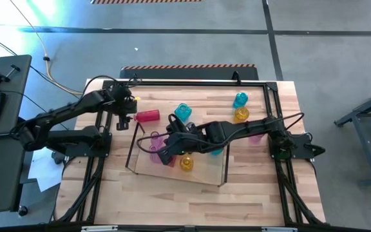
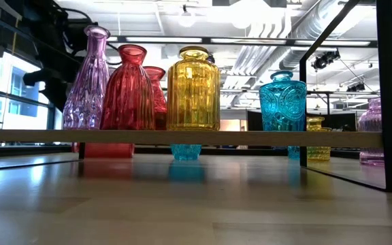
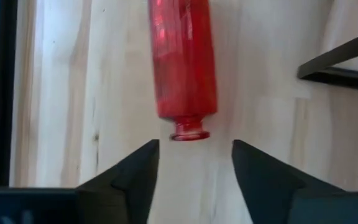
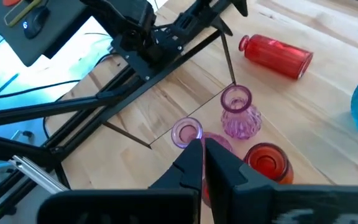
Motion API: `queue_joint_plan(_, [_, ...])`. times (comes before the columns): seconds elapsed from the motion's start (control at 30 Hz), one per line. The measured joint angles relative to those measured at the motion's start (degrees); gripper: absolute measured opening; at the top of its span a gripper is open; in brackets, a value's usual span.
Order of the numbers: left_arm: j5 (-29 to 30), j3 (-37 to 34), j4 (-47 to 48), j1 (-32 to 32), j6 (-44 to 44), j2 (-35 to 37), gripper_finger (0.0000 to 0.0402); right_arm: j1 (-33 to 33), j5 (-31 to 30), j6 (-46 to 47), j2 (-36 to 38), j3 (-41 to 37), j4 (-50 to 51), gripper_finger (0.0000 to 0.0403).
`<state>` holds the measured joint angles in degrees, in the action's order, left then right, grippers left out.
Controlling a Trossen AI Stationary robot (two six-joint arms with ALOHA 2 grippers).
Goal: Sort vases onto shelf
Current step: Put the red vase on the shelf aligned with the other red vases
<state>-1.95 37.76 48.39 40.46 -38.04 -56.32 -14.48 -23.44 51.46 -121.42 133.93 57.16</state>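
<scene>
A red vase (image 3: 184, 62) lies on its side on the table beyond the shelf's left end, its mouth (image 3: 188, 132) toward my left gripper (image 3: 194, 165). That gripper is open, pointing steeply down, its fingers just short of the mouth on either side and touching nothing. My right gripper (image 4: 202, 148) is shut and empty, hanging over the shelf's left end above two pink vases (image 4: 186, 132) (image 4: 238, 112) and a red one (image 4: 267, 158). In the low view pink (image 2: 90, 82), red (image 2: 128, 88), yellow (image 2: 193, 88) and cyan (image 2: 283, 102) vases stand upright on the shelf.
Cyan (image 1: 183, 113) (image 1: 239, 100), yellow (image 1: 241, 115) and pink (image 1: 256, 135) vases stand on the table beyond and right of the shelf. The shelf's dark end frames (image 2: 385, 95) rise at its short ends. The black metal frame (image 1: 263, 84) borders the table. Bare wood lies toward the near edge.
</scene>
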Motion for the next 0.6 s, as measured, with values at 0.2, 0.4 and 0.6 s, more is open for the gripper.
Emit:
queue_joint_plan(0.2, [-1.1, 0.0, -2.5, 0.6, -1.0, -3.5, 0.0245, 0.6, 1.3, -1.2, 0.0, 0.0, 0.0, 0.0])
queue_joint_plan(0.4, [-2.0, 0.0, -3.0, 0.5, 0.7, -8.2, 0.025, 1.0, 2.4, -2.7, 0.0, 0.0, 0.0, 0.0])
queue_joint_plan(0.6, [-3.3, 0.0, -4.3, 0.5, 1.3, -11.9, 0.025, 1.0, 2.4, -3.7, 0.0, 0.0, 0.0, 0.0])
